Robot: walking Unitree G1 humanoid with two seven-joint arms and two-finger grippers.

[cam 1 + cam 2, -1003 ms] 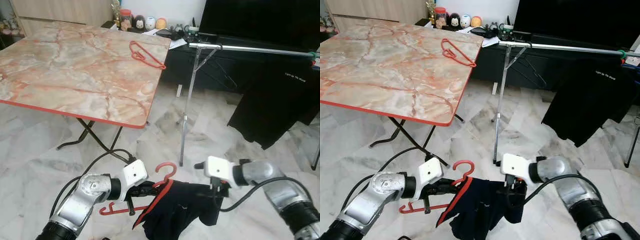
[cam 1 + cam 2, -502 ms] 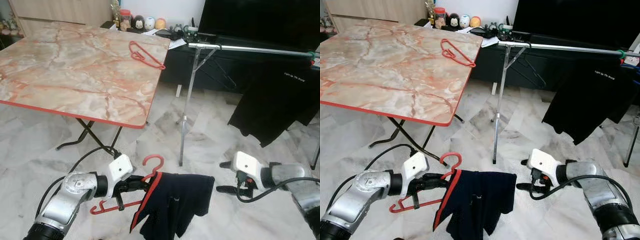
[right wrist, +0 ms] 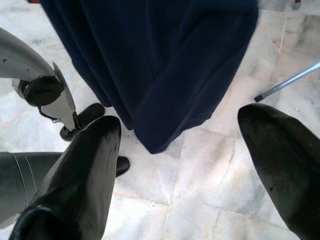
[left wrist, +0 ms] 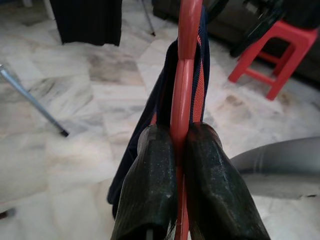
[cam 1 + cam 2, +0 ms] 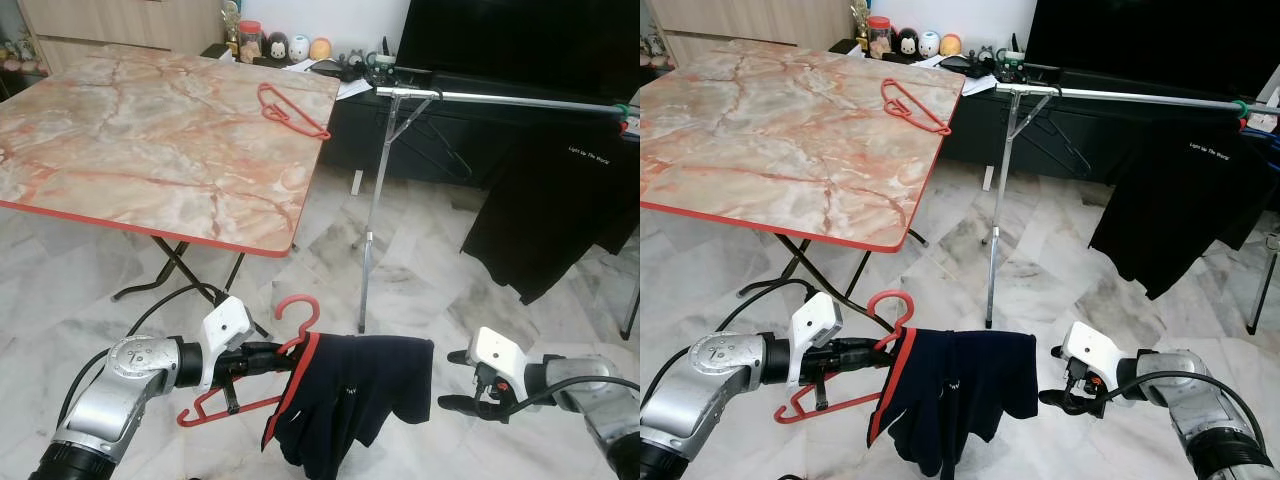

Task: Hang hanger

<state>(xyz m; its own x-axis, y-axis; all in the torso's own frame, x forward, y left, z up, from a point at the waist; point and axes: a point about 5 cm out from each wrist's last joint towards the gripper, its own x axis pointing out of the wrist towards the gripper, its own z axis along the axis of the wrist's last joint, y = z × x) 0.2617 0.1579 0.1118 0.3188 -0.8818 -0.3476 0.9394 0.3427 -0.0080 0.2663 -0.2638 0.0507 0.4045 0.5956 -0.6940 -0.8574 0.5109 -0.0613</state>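
Observation:
My left gripper (image 5: 262, 355) is shut on a red hanger (image 5: 296, 316), well above the floor, with a dark navy garment with red trim (image 5: 350, 395) draped on it. In the left wrist view the black fingers (image 4: 150, 195) pinch the red hanger (image 4: 184, 75) with the garment (image 4: 162, 95) behind. My right gripper (image 5: 462, 402) stands open a short way right of the garment, touching nothing; its wrist view shows the navy cloth (image 3: 155, 65) beyond the spread fingers (image 3: 85, 165). A silver clothes rail (image 5: 500, 98) runs across the back right.
A marble-patterned folding table (image 5: 150, 140) with a red edge stands at left, a second red hanger (image 5: 290, 110) on its far corner. A black T-shirt (image 5: 560, 210) hangs on the rail at right. A dark TV cabinet (image 5: 440, 130) lies behind. Marble floor lies between.
My right gripper has let go of the garment and drawn back to the right, open. My left gripper has lifted the hanger slightly, and the garment now hangs from it alone.

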